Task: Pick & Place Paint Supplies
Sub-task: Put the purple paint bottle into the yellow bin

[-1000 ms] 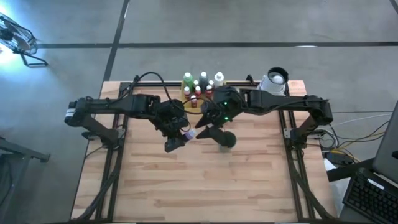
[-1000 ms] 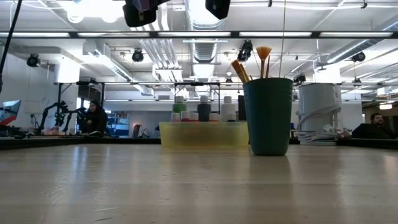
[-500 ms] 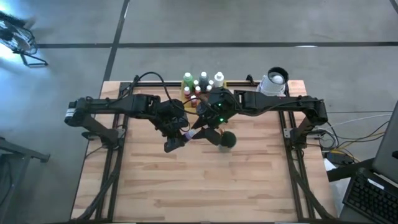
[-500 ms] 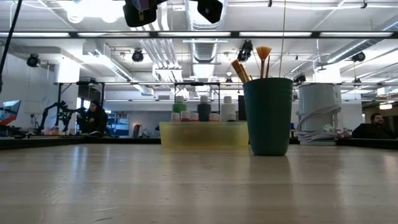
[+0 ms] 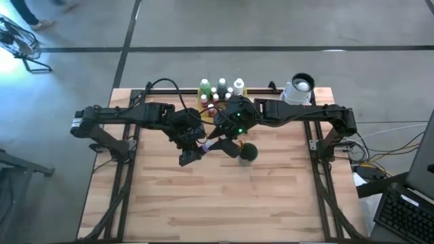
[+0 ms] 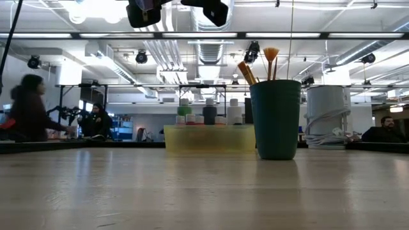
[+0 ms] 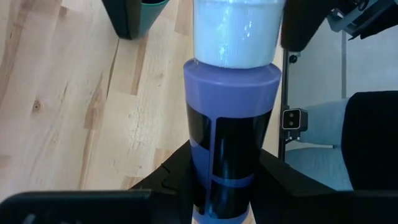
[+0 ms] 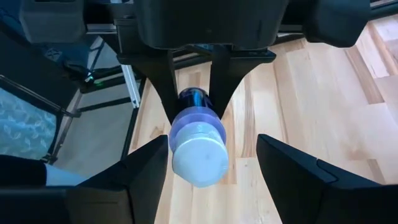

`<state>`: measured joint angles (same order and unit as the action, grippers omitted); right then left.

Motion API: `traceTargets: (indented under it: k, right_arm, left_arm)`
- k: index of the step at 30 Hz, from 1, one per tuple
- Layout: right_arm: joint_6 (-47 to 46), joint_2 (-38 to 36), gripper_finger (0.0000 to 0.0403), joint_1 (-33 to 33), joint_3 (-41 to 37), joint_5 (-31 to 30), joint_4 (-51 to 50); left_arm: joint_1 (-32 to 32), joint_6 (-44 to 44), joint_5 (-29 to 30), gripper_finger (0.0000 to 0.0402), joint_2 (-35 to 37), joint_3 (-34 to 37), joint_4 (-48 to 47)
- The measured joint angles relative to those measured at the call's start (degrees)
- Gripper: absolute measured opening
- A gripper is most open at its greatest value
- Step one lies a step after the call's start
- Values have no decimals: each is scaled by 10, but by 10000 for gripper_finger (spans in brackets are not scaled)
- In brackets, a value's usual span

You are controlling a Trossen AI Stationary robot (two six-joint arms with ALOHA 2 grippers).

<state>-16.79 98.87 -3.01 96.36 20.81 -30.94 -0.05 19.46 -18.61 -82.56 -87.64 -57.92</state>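
A purple paint bottle (image 7: 231, 118) with a white cap (image 8: 199, 163) hangs in the air above the table's middle, with my left gripper (image 5: 199, 148) shut on it. My right gripper (image 8: 211, 180) is open, its fingers standing on either side of the cap. The dark green cup (image 5: 248, 152) with wooden paintbrushes (image 6: 255, 67) stands just right of both grippers. Several more paint bottles (image 5: 220, 90) stand in the yellow tray (image 6: 209, 138) at the table's far edge. My left gripper pinches the bottle's lower body (image 7: 229, 177) between its two fingers (image 8: 166, 84), coming from the table's left and slanting down. The bottle is lifted clear of the table and sticks out beyond the fingers, cap end toward my right gripper. My right gripper: I cannot tell whether a finger (image 8: 149, 177) touches the cap.
A white cylindrical device (image 5: 300, 87) with a cable stands at the table's far right corner. Bare wood (image 5: 224, 203) spreads over the near half of the table. People show in the room beyond the table.
My right gripper has edged toward the table's left, closer to my left gripper, and its fingers now flank the bottle's cap. The bottle has kept still in my left gripper.
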Motion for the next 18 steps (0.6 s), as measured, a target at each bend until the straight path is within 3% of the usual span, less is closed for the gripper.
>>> traceTargets:
  k: [18]
  right_arm:
    - [-10, 9, 190, 0, 0, 2, 3]
  left_arm:
    - [0, 1, 1, 113, 0, 0, 0]
